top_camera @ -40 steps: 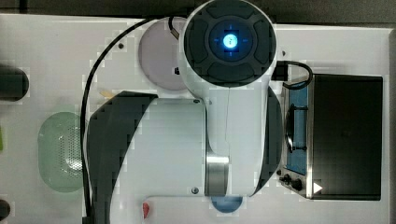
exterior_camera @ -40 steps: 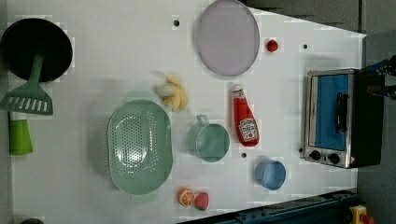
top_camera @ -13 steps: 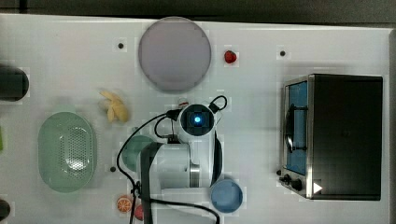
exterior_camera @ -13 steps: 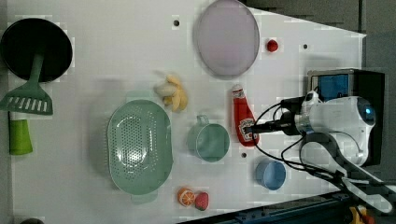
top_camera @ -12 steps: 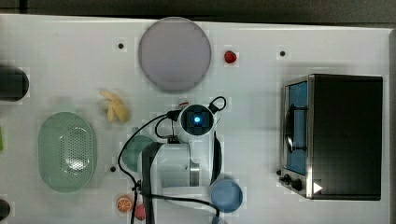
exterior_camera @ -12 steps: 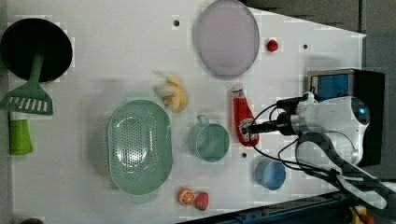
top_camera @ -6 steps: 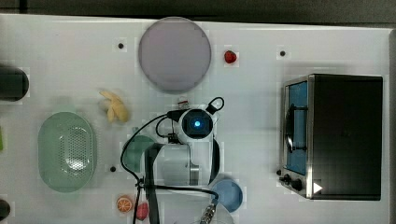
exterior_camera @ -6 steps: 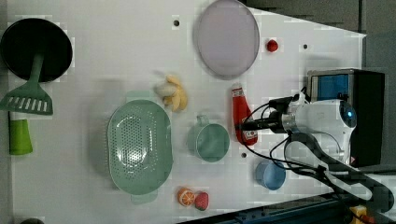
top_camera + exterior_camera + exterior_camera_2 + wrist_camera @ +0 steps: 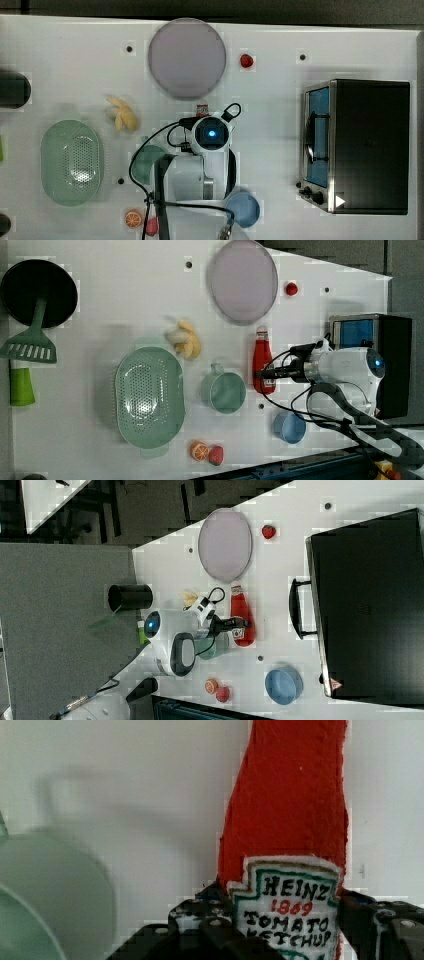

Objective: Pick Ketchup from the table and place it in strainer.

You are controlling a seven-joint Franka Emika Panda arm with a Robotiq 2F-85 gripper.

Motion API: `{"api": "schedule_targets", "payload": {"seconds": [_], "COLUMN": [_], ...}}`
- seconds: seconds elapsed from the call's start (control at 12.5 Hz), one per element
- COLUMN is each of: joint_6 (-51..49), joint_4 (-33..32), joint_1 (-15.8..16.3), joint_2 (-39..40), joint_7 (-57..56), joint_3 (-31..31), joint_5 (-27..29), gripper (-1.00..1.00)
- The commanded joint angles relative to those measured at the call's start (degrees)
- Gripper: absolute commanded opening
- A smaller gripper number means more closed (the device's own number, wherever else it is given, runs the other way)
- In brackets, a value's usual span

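The ketchup (image 9: 262,357), a red bottle with a white cap and a Heinz label, lies flat on the white table, cap toward the grey plate. In the wrist view the ketchup (image 9: 290,815) lies between my black fingers (image 9: 200,912), which press its two sides at the label. My gripper (image 9: 261,374) reaches down over the bottle's lower half and is shut on it; the bottle rests on the table. From above, my wrist covers most of the ketchup (image 9: 202,108). The strainer (image 9: 121,390), a pale green oval basket, sits empty toward the left view's left, beyond a cup.
A teal cup (image 9: 223,391) stands between bottle and strainer. A blue bowl (image 9: 289,427) sits near the arm's base, a grey plate (image 9: 242,280) beyond the cap, and a toaster oven (image 9: 360,145) at the top view's right. Bananas (image 9: 186,339) lie near the strainer.
My gripper has slid along the bottle toward its label and come down over it. The fingers have closed in from wide open onto the bottle's sides. The bottle has turned a little.
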Motion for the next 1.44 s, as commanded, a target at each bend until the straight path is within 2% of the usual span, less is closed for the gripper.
{"api": "schedule_targets", "payload": {"seconds": [0.08,0.48,0.8,1.04,1.2,1.44], "joint_6": [-4.61,-21.87,-28.75,-29.2,-28.96,-24.13], "joint_4": [1.3,2.34,4.29,5.75,6.71,7.64], "joint_1": [-0.49,0.08,1.8,3.51,4.53,4.89], "joint_2": [-7.38,-24.08,-31.87,-31.85,-30.21,-26.05], "joint_7": [-2.04,-1.64,4.18,13.8,21.88,32.32], "joint_3": [-0.08,1.13,6.05,11.95,16.47,23.08], "joint_5": [0.62,0.72,1.17,2.02,4.61,6.18], "gripper": [0.24,0.24,0.24,0.24,0.24,0.24]}}
